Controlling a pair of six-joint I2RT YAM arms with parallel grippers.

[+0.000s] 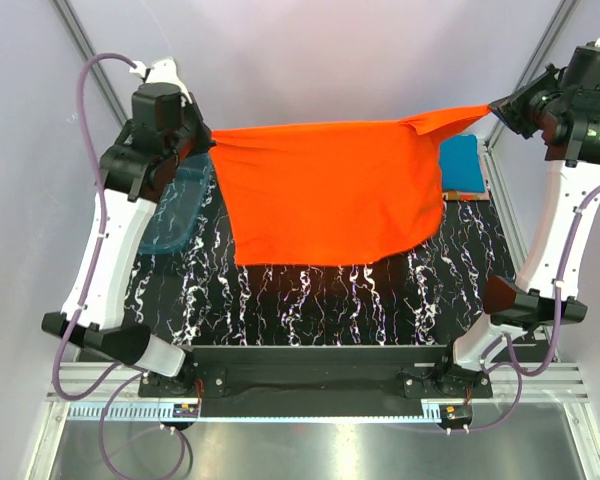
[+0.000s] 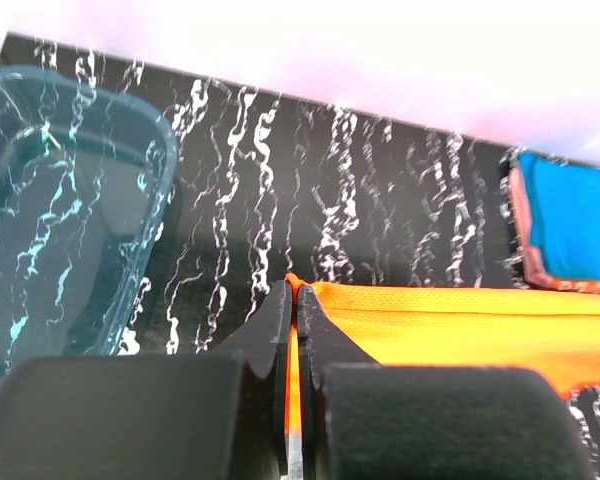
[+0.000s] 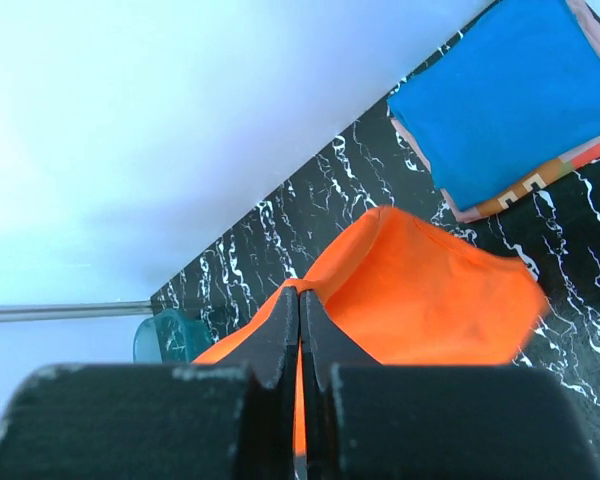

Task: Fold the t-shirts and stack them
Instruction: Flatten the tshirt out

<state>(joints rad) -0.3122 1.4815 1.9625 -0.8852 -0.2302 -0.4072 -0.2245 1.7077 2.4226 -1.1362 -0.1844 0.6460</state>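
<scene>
A bright orange-red t-shirt [image 1: 330,190] hangs spread in the air above the black marbled table [image 1: 320,300], stretched between both arms. My left gripper [image 1: 206,140] is shut on its left top corner; the cloth [image 2: 460,325] shows pinched between the jaws of the left gripper [image 2: 295,290]. My right gripper [image 1: 495,108] is shut on the right top corner, the orange cloth [image 3: 430,300] sagging beyond the right gripper's [image 3: 300,295] tips. A teal blue folded t-shirt [image 1: 460,165] lies at the back right on top of pinkish-orange edges [image 3: 525,190] of other shirts, also seen as blue cloth [image 2: 575,225].
A translucent teal plastic tub [image 1: 180,210] stands at the back left under the left arm, and shows large in the left wrist view as the tub [image 2: 60,210]. White walls close in the table on the left, back and right. The arm bases sit along the near edge.
</scene>
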